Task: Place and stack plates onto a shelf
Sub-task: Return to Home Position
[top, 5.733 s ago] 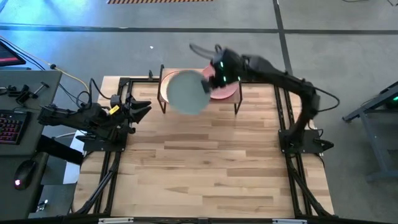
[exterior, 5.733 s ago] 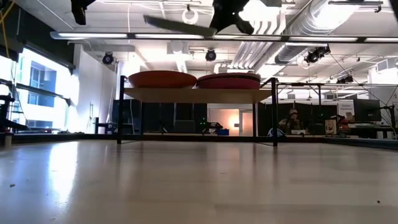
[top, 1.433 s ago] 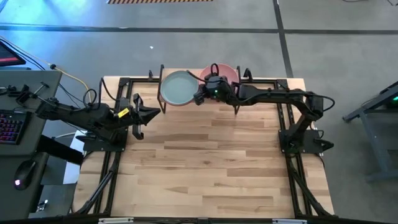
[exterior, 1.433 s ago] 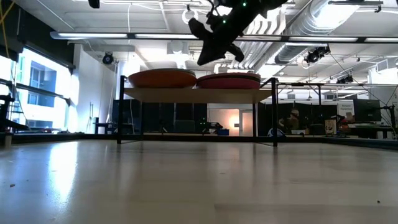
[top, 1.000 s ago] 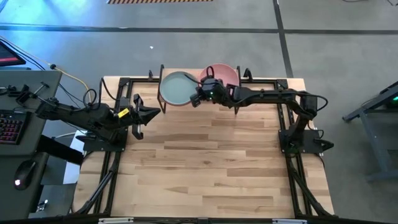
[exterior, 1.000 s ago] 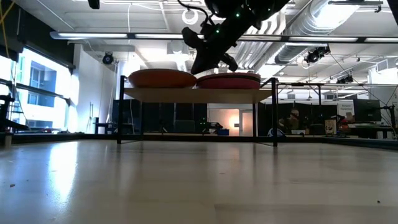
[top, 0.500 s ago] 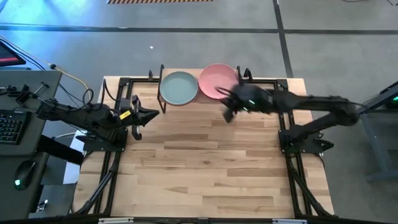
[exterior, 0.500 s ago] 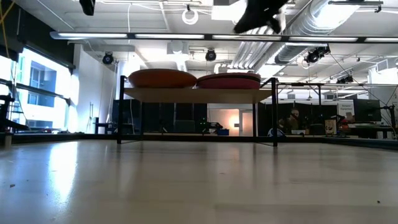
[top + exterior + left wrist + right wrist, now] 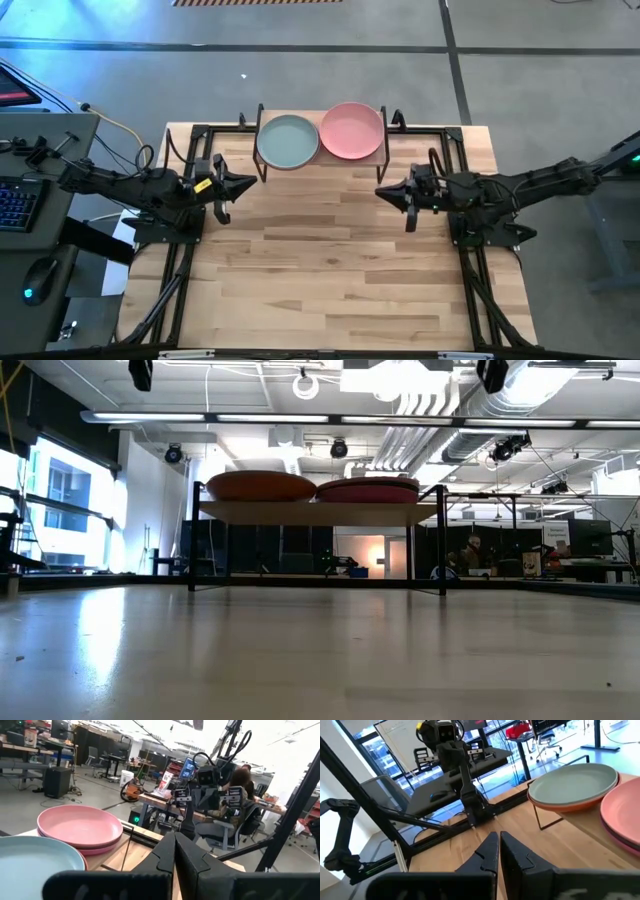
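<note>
Here the left gripper [image 9: 243, 183] hangs over the left part of the butcher-block tabletop [image 9: 320, 260], pointing in toward the middle. Its own wrist view shows the two dark fingers [image 9: 187, 862] pressed together with nothing between them. The right gripper [image 9: 382, 192] faces it from the right part of the table, well apart from it across bare wood. Its fingers [image 9: 487, 855] also lie against each other (only a hairline seam shows) and carry nothing.

The shelf [image 9: 315, 512] stands at the far edge of the tabletop on thin black legs, beyond both grippers and clear of them. Two stacks of plates sit side by side on its light wood top, rims all but touching. From above, the left stack is topped by the pale teal plate [image 9: 288, 141] and the right stack by the salmon pink plate [image 9: 352, 130]. At table height the left stack shows the terracotta orange plate [image 9: 260, 486] resting on the shelf top, while the right stack looks darker and redder from that side. In the left wrist view a deeper pink plate [image 9: 106, 849] lies directly under the salmon one. How many plates each stack holds cannot be told.
</note>
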`<action>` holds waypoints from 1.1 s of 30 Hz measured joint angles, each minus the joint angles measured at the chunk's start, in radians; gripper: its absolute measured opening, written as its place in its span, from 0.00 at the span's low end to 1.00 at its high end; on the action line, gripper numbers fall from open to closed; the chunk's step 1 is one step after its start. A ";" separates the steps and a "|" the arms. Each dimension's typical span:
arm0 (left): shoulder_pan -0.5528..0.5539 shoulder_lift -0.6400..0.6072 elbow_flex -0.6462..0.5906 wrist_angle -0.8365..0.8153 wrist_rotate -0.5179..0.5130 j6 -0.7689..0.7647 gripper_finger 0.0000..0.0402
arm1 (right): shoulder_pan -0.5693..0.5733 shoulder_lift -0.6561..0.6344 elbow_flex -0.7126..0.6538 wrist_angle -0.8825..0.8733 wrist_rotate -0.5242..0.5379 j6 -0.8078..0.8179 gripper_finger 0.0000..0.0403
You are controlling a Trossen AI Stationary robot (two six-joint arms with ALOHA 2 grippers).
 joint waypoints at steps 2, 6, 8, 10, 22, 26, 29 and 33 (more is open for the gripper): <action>0.000 0.000 0.000 -0.009 0.000 0.001 0.00 | 0.000 0.000 0.001 0.005 -0.007 -0.009 0.00; 0.010 -0.001 0.000 -0.044 0.045 0.046 0.00 | 0.000 -0.001 0.001 0.019 -0.014 -0.016 0.00; 0.042 -0.008 -0.007 -0.036 0.129 0.070 0.00 | 0.000 -0.002 0.001 0.027 -0.015 -0.009 0.00; 0.101 -0.021 -0.034 -0.032 0.217 0.070 0.00 | -0.001 -0.002 0.002 0.040 -0.015 0.000 0.00; 0.179 -0.248 -0.411 0.271 0.246 -0.062 0.00 | -0.001 -0.002 0.003 0.054 -0.018 0.049 0.00; 0.152 -0.321 -0.466 0.255 0.246 -0.086 0.00 | -0.001 -0.002 0.003 0.054 -0.018 0.049 0.00; 0.136 -0.367 -0.504 0.228 0.246 -0.081 0.00 | -0.001 -0.003 0.003 0.054 -0.017 0.095 0.00; 0.132 -0.433 -0.528 0.142 0.249 -0.087 0.00 | 0.006 -0.013 0.004 0.051 -0.022 0.124 0.00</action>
